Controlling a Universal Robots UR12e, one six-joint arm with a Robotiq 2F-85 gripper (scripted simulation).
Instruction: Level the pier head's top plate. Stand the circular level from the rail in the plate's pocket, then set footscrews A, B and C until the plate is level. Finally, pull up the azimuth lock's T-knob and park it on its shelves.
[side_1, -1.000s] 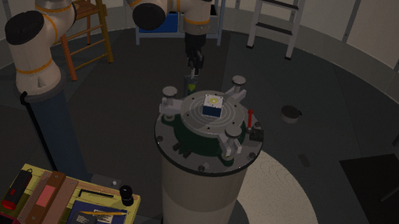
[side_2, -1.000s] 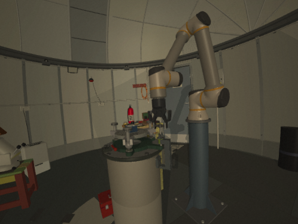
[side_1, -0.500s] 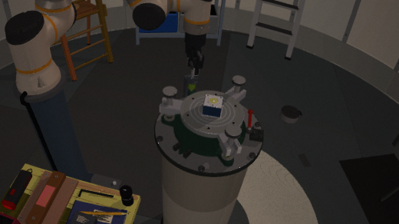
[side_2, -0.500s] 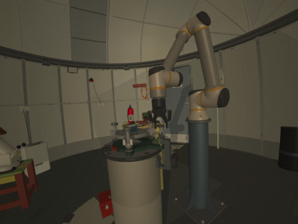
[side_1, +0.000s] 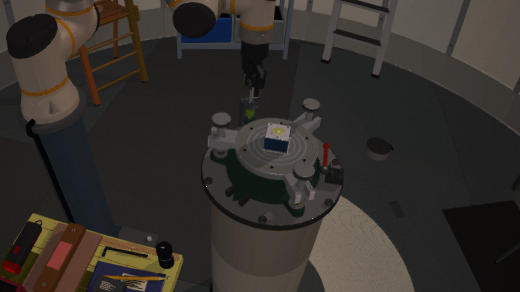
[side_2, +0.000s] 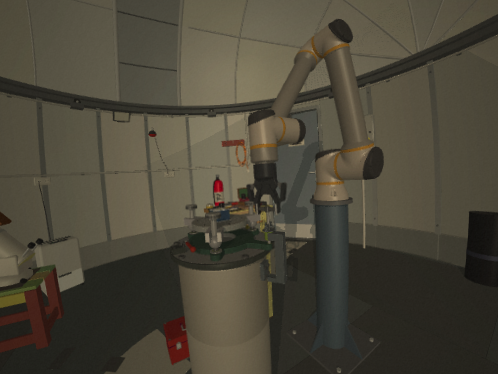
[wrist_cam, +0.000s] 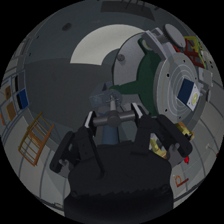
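The azimuth lock's T-knob (wrist_cam: 113, 120) has its grey crossbar gripped end to end between the finger pads of my gripper (wrist_cam: 113, 118), beside the pier head's rim. Its stem runs down to a grey bracket (wrist_cam: 105, 98) on the pier's side. In the side camera my gripper (side_1: 252, 92) hangs just behind the pier head. The circular level (side_1: 277, 137), a blue block with a white top and yellow vial, stands in the pocket of the top plate (side_1: 280, 145). Three footscrews with round grey knobs (side_1: 221, 120) (side_1: 311, 105) (side_1: 304, 171) sit around the plate.
A yellow tool tray (side_1: 85, 257) lies at the lower left of the side camera view. An orange ladder (side_1: 112, 45) and a grey stepladder (side_1: 357, 30) stand behind. My blue pedestal (side_2: 331, 270) rises close beside the pier (side_2: 225, 305). A red lever (side_1: 326, 152) sticks up at the pier rim.
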